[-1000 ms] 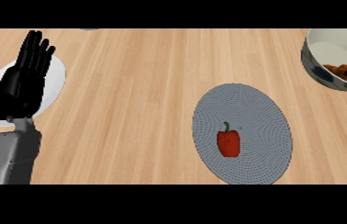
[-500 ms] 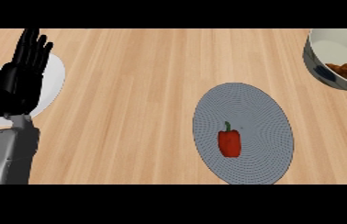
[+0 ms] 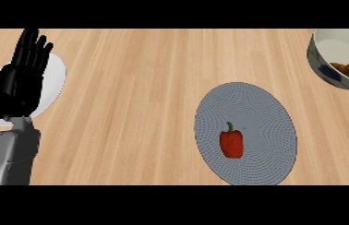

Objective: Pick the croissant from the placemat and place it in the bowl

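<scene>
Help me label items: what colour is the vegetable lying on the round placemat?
Red with a green stem: the red bell pepper, in the head view.

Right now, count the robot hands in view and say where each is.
1. The left hand rests open, fingers up, at the view's left edge over a white plate. The right hand does not show; it may be outside the view.

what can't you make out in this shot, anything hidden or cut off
- Bowl, head view: cut off by the right edge; only its left part shows.
- Brown item in the bowl: mostly cut off, so it cannot be identified.
- White plate: partly hidden by the left hand.
- Right hand: not in view.
- Placemat: it holds a red pepper; no croissant shows on it.
</scene>
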{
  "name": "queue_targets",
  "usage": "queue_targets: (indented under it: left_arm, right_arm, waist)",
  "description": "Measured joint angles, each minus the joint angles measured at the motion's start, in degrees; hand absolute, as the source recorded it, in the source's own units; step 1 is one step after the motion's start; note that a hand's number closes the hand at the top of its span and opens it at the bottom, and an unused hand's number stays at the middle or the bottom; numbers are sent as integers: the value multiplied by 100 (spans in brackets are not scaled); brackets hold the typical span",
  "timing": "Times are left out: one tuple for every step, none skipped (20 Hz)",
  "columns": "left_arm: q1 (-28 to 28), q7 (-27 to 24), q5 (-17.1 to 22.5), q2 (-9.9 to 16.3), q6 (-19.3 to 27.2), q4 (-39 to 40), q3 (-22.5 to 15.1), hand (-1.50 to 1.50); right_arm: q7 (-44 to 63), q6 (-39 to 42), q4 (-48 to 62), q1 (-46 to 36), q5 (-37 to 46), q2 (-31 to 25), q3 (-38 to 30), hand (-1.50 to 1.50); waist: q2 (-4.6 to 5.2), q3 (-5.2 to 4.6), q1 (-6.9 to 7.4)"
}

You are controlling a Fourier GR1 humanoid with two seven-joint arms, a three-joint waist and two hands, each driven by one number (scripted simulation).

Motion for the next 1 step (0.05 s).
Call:
queue_targets:
  left_arm:
    - [5, -4, -2, -7, 0, 3, -6, 0]
  right_arm:
    - [34, 26, -10, 27, -20, -27, -18, -150]
  waist:
    - [11, 3, 7]
